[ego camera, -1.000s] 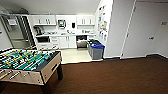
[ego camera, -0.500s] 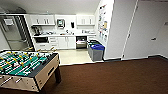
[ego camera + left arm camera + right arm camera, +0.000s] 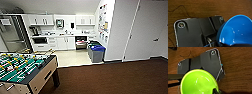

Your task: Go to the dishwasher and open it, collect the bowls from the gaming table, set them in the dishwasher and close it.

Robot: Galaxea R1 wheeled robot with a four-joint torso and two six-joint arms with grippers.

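Observation:
A blue bowl point(image 3: 235, 31) sits in my left gripper point(image 3: 226, 44), which is shut on its rim over a brown wood-grain surface. My right gripper point(image 3: 215, 91) is shut on the rim of a light green bowl point(image 3: 199, 83), also above the wood-grain surface. In the head view the dishwasher point(image 3: 81, 42) stands under the white counter at the far end of the kitchen. Its dark inside shows, and its door looks lowered.
A table-football table point(image 3: 37, 75) with a green field and rods stands close at the left. A grey bin with a blue lid point(image 3: 96, 53) sits by the white wall corner point(image 3: 113, 37). Pale kitchen floor point(image 3: 71, 57) lies beyond the brown floor point(image 3: 112, 77). A closed white door point(image 3: 150, 32) is at the right.
The whole head view has shifted slightly, so the camera moved. Nothing in the room has moved by itself.

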